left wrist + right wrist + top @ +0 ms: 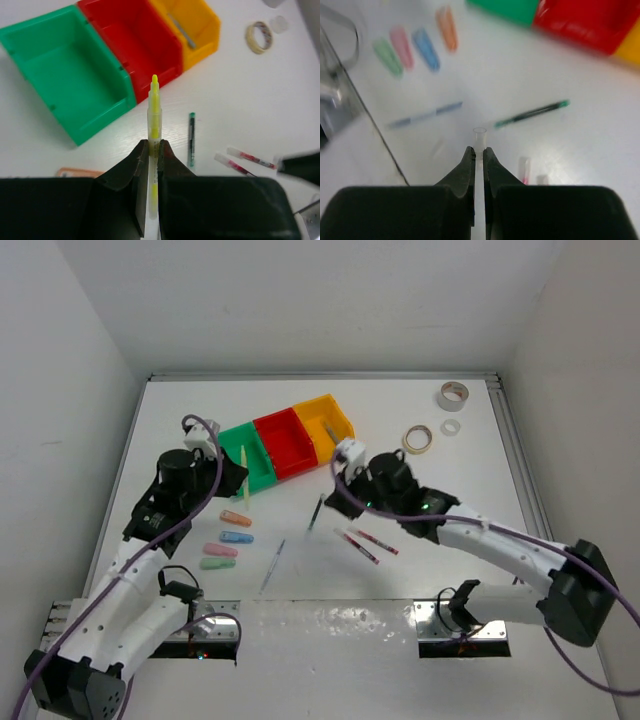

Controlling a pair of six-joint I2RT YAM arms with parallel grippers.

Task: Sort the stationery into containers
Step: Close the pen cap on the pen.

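My left gripper (155,145) (236,476) is shut on a yellow pen (154,112), held off the table just in front of the green bin (100,112). The green bin, red bin (283,446) and yellow-orange bin (340,416) stand joined in a row. A grey pen (181,31) lies in the yellow-orange one. My right gripper (479,150) (338,482) is shut on a small clear pen (479,134) cap, above the table near two red pens (366,542). A black-green pen (316,512) and a blue pen (272,565) lie loose.
Orange (235,518), blue (236,537), pink (221,550) and green (217,563) pastel pieces lie in a column at the left. A grey tape roll (453,395), a white one (451,426) and a tan one (418,439) sit at the back right.
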